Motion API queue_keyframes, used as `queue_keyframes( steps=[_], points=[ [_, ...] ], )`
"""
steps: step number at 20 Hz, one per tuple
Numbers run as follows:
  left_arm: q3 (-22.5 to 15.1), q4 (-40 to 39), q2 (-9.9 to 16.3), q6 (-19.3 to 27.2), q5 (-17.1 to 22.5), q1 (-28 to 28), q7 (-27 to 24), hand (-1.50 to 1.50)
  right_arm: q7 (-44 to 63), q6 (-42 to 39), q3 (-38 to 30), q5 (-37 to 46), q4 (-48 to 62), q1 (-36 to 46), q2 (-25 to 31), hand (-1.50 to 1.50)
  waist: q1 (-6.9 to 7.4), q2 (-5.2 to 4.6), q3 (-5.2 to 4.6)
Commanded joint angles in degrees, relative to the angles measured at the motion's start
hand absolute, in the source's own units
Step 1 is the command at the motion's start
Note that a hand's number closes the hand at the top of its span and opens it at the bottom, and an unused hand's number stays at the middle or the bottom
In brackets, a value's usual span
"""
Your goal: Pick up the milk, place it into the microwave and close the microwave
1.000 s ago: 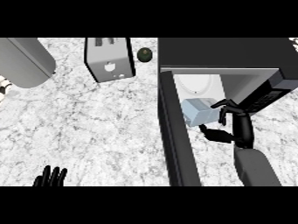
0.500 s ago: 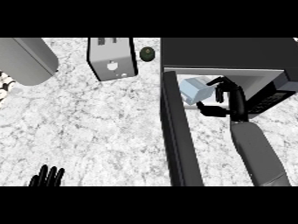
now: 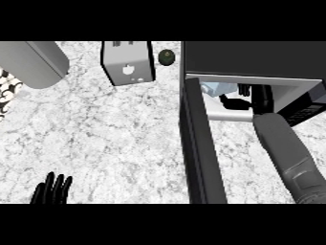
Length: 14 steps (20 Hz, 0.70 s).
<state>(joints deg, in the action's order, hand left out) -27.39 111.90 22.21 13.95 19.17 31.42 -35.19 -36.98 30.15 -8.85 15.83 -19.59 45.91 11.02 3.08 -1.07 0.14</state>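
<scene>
The milk is a small pale blue and white carton, just inside the mouth of the black microwave at the upper right. My right hand reaches into the opening beside it, thumb and fingers curled against the carton's right side. The microwave's roof hides part of both. The grey right forearm runs up from the lower right. The microwave door stands open, seen edge-on as a long black slab left of the arm. My left hand rests open at the lower left edge, fingers up.
A silver toaster stands at the back centre, with a small dark green round fruit to its right. A large grey cylinder lies at the back left. The marble counter spreads between them and the door.
The right hand has carried the milk further back, from in front of the opening into the microwave's mouth. The left hand has stayed at the lower left.
</scene>
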Motion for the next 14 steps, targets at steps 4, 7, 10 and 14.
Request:
queue_keyframes(
  steps=[4, 7, 10, 14],
  points=[
    [0.8, -3.3, 1.3, 1.5, -3.6, -0.7, 0.5, -1.50, 2.3, 8.5, -0.9, 2.7, 7.0, 6.5, 4.4, 1.50, 1.45, -0.64, 0.06],
    [1.9, -3.2, 1.3, 2.3, -4.0, -3.5, 2.5, -1.50, 4.0, 12.4, -1.4, 2.9, 8.6, 8.4, 5.5, 1.50, 1.64, -0.94, 0.08],
    [-0.4, -4.0, 1.2, 1.8, -5.1, -1.6, 1.5, -1.50, 3.1, 14.8, 0.1, 4.9, 10.9, 8.2, 4.9, -1.50, 3.08, -1.31, 0.11],
    [-0.9, -5.0, 0.3, 2.8, -6.7, -3.5, 2.3, -1.50, 3.7, 17.3, 1.7, 7.0, 13.2, 8.6, 4.4, -1.50, 2.85, -1.46, 0.13]
  ],
)
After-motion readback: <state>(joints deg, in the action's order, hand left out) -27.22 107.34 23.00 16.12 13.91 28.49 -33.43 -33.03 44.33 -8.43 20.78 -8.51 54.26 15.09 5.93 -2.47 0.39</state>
